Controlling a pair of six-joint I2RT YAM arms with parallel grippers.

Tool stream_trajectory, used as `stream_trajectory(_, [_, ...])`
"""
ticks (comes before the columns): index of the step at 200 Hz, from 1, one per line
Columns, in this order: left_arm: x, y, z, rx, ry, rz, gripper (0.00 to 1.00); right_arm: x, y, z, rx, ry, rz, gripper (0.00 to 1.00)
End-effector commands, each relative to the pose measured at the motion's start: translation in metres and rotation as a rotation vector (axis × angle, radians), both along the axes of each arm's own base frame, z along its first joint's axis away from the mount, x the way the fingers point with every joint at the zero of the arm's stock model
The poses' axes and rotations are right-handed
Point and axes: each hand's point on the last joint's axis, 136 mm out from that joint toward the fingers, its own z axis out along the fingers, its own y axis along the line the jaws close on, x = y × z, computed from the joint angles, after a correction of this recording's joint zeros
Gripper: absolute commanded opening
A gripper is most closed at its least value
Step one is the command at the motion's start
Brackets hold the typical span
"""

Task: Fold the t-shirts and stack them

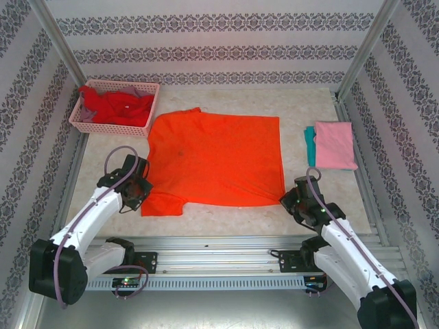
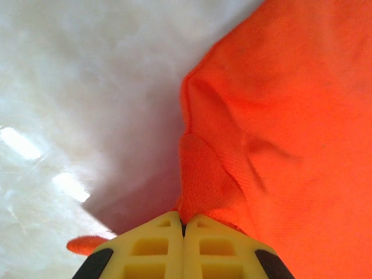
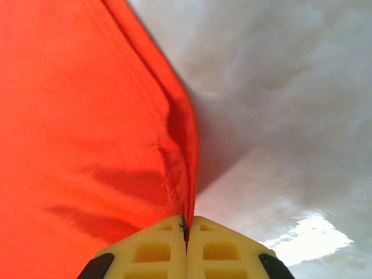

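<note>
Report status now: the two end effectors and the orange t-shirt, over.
Left end effector shut on bright orange cloth t-shirt, near-left edge. Right end effector shut on its near-right corner. Nothing lies on it.

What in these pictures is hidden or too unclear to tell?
- Top view: bunched red and grey cloth in the pink basket hides how many shirts lie there.
- Top view: the teal t-shirt lies mostly under the pink t-shirt.
- Wrist views: the shut left gripper and right gripper hide how much orange t-shirt edge they pinch.
</note>
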Motion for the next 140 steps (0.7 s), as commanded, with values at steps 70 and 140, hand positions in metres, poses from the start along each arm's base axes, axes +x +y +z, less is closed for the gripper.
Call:
stream_trajectory(70, [0.072, 0.003, 0.026, 0.057, -0.008, -0.126, 0.00, 0.063, -0.002, 0.049, -0.128, -0.127, 0.087, 0.00])
stream_trajectory(140, [0.115, 0.008, 0.029, 0.070, -0.004, -0.187, 0.00, 0.092, -0.011, 0.045, -0.179, -0.121, 0.128, 0.00])
